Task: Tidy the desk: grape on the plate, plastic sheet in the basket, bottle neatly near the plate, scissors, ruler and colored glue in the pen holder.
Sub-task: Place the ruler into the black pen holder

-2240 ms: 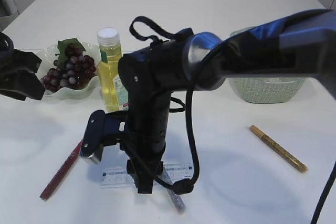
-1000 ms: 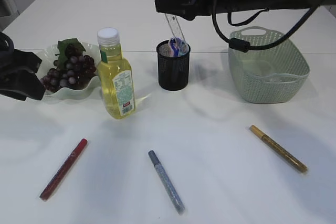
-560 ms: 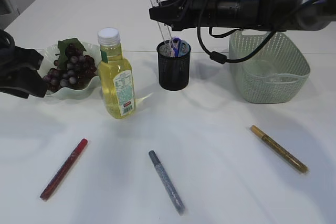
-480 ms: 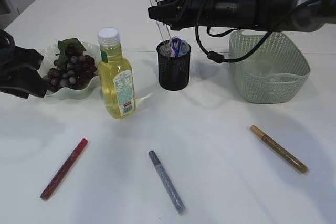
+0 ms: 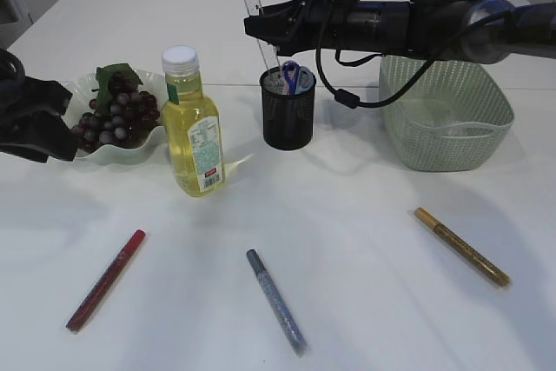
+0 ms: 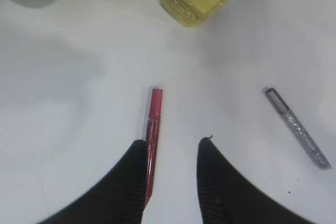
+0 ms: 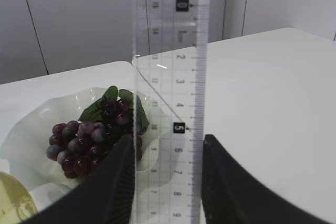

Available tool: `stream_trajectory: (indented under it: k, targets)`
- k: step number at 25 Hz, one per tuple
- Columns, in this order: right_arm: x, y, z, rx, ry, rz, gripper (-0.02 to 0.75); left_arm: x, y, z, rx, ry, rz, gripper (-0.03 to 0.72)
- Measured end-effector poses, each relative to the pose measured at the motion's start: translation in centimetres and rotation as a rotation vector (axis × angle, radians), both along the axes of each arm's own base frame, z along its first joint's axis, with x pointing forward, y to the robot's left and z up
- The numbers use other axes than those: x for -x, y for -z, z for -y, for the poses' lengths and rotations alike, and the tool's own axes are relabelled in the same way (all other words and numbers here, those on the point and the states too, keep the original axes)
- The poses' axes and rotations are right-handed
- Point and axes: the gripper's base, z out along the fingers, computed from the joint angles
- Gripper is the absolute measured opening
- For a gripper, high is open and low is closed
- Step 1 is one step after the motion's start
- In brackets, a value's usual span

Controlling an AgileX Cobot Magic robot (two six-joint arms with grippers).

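My right gripper (image 5: 261, 28) reaches across over the black mesh pen holder (image 5: 288, 115), shut on the clear ruler (image 5: 254, 6), which stands tilted with its lower end in the holder beside the blue-handled scissors (image 5: 290, 73). In the right wrist view the ruler (image 7: 170, 77) fills the gap between the fingers of the gripper (image 7: 168, 139). Red (image 5: 106, 280), silver (image 5: 275, 300) and gold (image 5: 460, 245) glue pens lie on the table. My left gripper (image 6: 173, 141) is open and empty above the red pen (image 6: 154, 124).
Grapes (image 5: 113, 115) lie on the wavy plate (image 5: 82, 89) at the left. The yellow bottle (image 5: 193, 123) stands upright beside it. The green basket (image 5: 443, 115) at the right is empty. My left arm (image 5: 39, 119) hovers at the left edge.
My right arm lifted the ruler from the front of the table, carried it back over the pen holder and lowered its end in. The left arm stayed put.
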Motion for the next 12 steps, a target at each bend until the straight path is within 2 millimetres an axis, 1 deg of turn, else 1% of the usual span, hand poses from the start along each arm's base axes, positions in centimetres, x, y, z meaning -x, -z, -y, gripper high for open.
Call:
stream_trajectory:
  k: [4, 10, 12]
  targets:
    - [-0.1, 0.3, 0.0, 0.0, 0.005, -0.005, 0.297, 0.0, 0.0, 0.0, 0.0, 0.0, 0.0, 0.239]
    - [-0.5, 2.4, 0.1, 0.015, 0.024, -0.043, 0.297, 0.0, 0.0, 0.0, 0.001, 0.0, 0.0, 0.239]
    - [-0.6, 2.7, 0.1, 0.018, 0.028, -0.05, 0.305, 0.0, 0.0, 0.0, 0.001, 0.0, 0.0, 0.239]
